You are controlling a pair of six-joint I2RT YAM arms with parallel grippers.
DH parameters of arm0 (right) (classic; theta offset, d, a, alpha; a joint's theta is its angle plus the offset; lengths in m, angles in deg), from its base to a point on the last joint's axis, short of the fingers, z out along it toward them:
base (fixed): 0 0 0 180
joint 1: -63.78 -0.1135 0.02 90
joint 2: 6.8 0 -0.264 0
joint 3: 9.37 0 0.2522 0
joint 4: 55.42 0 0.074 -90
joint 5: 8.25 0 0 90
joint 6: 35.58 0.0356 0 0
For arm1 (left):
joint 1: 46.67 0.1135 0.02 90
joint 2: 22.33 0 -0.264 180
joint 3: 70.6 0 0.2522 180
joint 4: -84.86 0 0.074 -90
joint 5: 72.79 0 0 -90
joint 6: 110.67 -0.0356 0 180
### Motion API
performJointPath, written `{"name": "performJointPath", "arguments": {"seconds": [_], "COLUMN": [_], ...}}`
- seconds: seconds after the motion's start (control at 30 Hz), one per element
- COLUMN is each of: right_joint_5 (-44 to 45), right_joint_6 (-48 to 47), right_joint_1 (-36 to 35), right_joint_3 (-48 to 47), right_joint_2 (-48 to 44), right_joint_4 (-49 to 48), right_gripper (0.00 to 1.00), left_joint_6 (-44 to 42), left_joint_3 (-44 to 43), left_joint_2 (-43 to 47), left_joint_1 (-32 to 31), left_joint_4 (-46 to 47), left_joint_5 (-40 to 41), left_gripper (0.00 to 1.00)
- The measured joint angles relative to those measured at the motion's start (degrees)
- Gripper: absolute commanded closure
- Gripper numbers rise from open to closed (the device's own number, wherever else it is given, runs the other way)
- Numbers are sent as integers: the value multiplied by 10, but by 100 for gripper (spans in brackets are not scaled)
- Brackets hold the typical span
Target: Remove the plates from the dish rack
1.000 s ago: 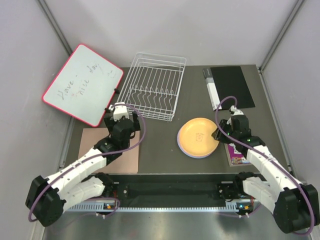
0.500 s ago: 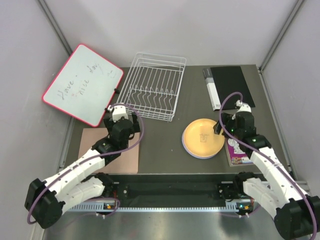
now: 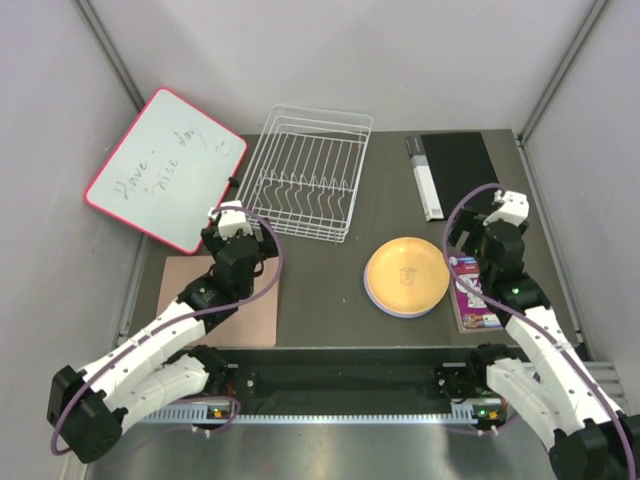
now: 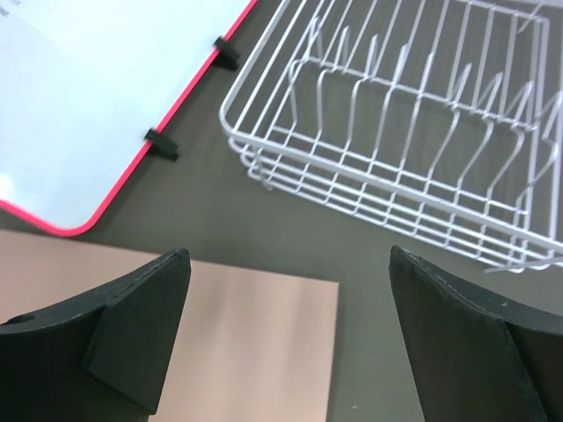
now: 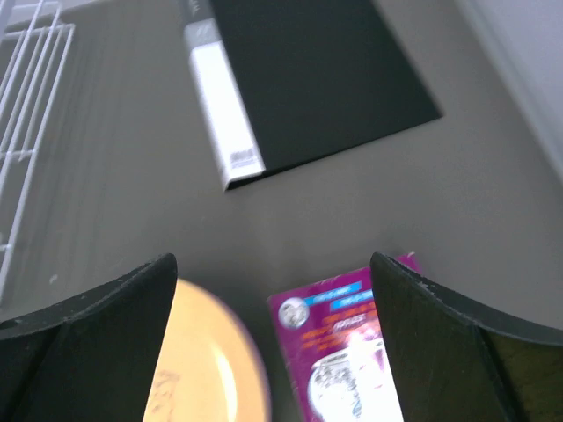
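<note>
The white wire dish rack [image 3: 305, 185] stands at the back centre with no plates in it. It also shows in the left wrist view [image 4: 396, 176]. An orange-yellow plate [image 3: 406, 275] lies flat on the table right of centre, with a purple plate's rim [image 3: 385, 305] showing under it. My right gripper [image 3: 470, 240] is open, raised beside the stack's right edge and holding nothing. In the right wrist view [image 5: 273, 264] the plate [image 5: 207, 369] sits by the left finger. My left gripper [image 3: 230, 218] hangs open and empty near the rack's front left corner [image 4: 290, 264].
A red-framed whiteboard [image 3: 165, 170] leans at the back left. A black binder [image 3: 455, 172] lies at the back right, and a purple booklet [image 3: 472, 295] lies just right of the plates. A tan mat [image 3: 225, 300] lies under the left arm.
My right gripper opened, let go of the orange-yellow plate, then rose and drew back to the right. The plate slid slightly right before release. The left arm barely moved.
</note>
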Motion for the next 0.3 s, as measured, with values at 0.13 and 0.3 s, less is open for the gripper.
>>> {"name": "performJointPath", "arguments": {"seconds": [0.13,0.3], "right_joint_5": [68,135], "right_joint_6": [-63,-121], "right_joint_1": [-1,-1], "right_joint_3": [77,173], "right_joint_2": [-27,-37], "right_joint_4": [-127,-233], "right_gripper": [0,0], "left_joint_6": [-19,-43], "left_joint_3": [0,-1], "left_joint_2": [-13,-63], "left_joint_1": [0,0], "left_joint_4": [49,73], "left_joint_5": [-19,-29], "left_gripper": [1,1]}}
